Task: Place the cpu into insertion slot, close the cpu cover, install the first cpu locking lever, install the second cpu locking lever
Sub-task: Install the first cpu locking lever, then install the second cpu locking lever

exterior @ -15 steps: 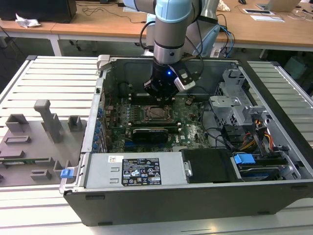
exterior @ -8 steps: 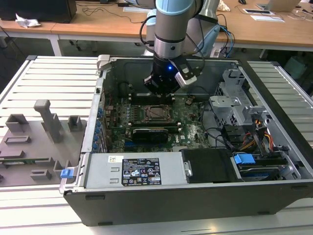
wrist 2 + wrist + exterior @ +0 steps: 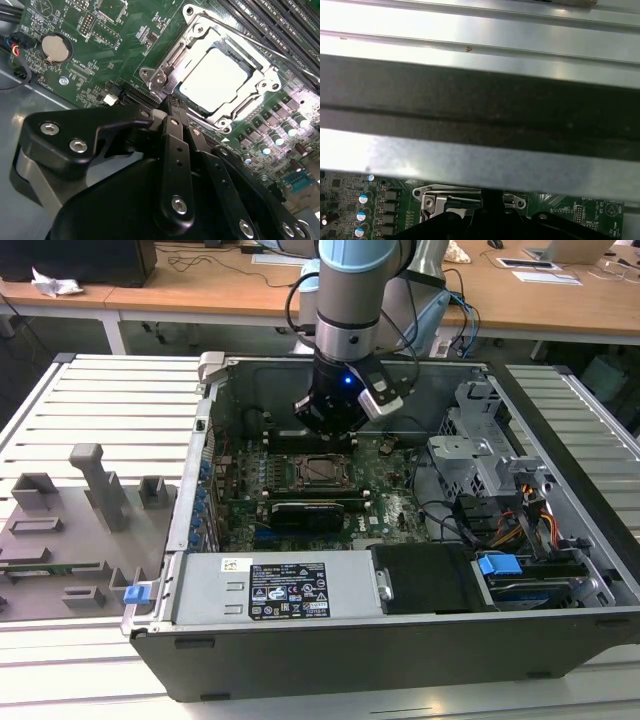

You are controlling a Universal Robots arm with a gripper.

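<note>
Silvery cpu (image 3: pixel 215 82) seated in insertion slot (image 3: pixel 252 56) — cpu cover (image 3: pixel 170 62) shut.

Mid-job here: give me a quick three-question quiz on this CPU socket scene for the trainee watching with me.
1. True or false: the silvery square cpu already lies in the black-rimmed insertion slot on the green motherboard.
2. In the second wrist view, the thin metal cpu cover framing the chip is: A) down over the chip, B) standing upright, C) lying outside the case.
3. Fill in: in the exterior view, the black gripper hangs inside the open grey computer case, just ____ the socket.

Key: 1 true; 2 A; 3 above.
</note>
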